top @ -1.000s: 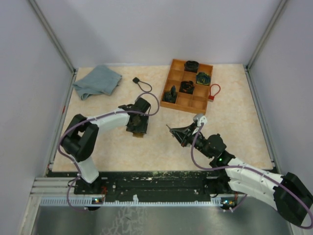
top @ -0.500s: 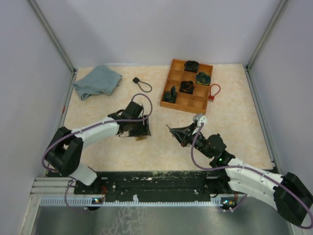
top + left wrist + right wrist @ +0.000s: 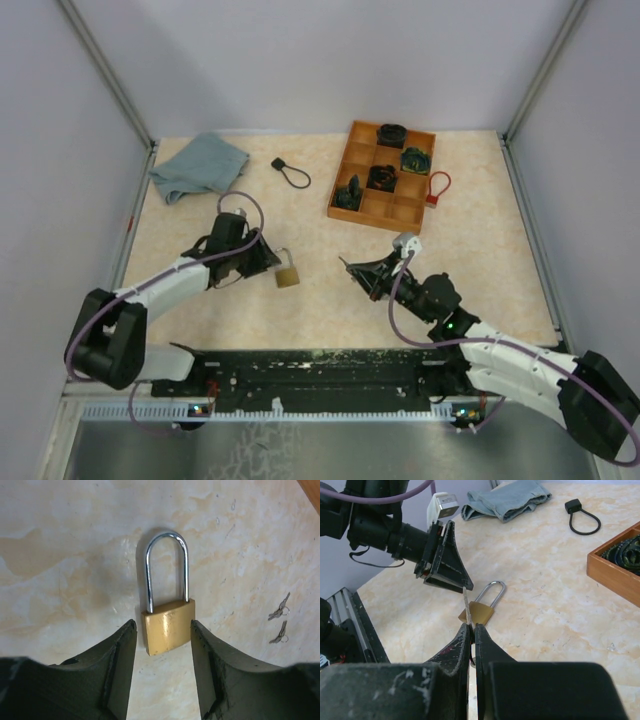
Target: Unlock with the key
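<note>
Top camera first. My left jaws sit low over the counter (image 3: pixel 330 320), and the brass padlock (image 3: pixel 287 273) lies flat right at their tips. My right jaws hang apart from the lock, with their tips turned toward it. What they carry is too small to make out from up here. Beyond both sets of jaws, a wooden tray (image 3: pixel 383 175), a cloth (image 3: pixel 200 165) and a black loop (image 3: pixel 291 172) sit well clear.

On the left wrist camera, the left jaws are spread, one finger on each side of the padlock's brass body. A sliver of counter shows on either side, so I judge there is no grip yet. The shackle (image 3: pixel 167 565) points straight ahead of the jaws. Both its legs run into the body, so the lock reads as closed.

On the right wrist camera, the right jaws are pressed together, pinching a thin metal key (image 3: pixel 466 602) whose blade sticks out ahead of the tips. The padlock lies ahead of that blade, with the left jaws just behind it. I cannot see the keyhole from any camera.

As I read it, the key is in hand and the lock is framed but not yet clamped. Gripping the body, presenting the keyhole, inserting the key and turning it are all still to do.
</note>
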Robot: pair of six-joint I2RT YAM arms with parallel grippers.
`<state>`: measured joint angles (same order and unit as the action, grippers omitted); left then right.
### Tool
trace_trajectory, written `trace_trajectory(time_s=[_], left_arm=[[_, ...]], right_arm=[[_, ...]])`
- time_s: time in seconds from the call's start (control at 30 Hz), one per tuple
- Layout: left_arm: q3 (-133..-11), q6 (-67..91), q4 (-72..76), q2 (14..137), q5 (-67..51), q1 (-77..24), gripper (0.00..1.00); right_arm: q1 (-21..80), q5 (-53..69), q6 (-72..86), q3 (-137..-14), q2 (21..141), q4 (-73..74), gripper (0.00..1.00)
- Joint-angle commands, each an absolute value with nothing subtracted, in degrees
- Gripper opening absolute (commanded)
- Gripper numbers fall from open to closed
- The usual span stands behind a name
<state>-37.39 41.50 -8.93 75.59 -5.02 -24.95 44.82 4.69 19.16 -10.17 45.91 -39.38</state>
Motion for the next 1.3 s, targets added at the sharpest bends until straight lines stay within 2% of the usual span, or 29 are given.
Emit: trace_trajectory(time_s=[0.0,0.23,0.63,0.7,0.9,1.27], left_arm=[[-37.8,40.2,-3.4,79.8,-11.3,-21.5,0.51],[-40.4,37.6,-3.8,87.3,-13.7,-19.2,0.41],[-41.2,37.6,-1.4,95.2,-15.7,-19.5,0.35],[-40.4,38.1,-0.7,95.7,-15.7,-19.5,0.30],[-38.1,39.8,1.5,93.1,-15.5,-19.6,0.01],[-27.9,50.9,6.7,79.0,-14.8,-20.4,0.00]], right_arm=[[44.4,5.9,19.5,-13.0,46.4,-42.1,0.00],[44.4,5.8,19.2,-13.4,46.3,-41.1,0.00],[44.4,7.0,19.3,-14.0,49.1,-43.1,0.00],[44.4,6.9,19.2,-14.0,48.8,-42.7,0.00],[44.4,7.7,19.0,-14.3,49.3,-42.0,0.00],[44.5,14.7,20.6,-17.7,55.6,-41.9,0.00]])
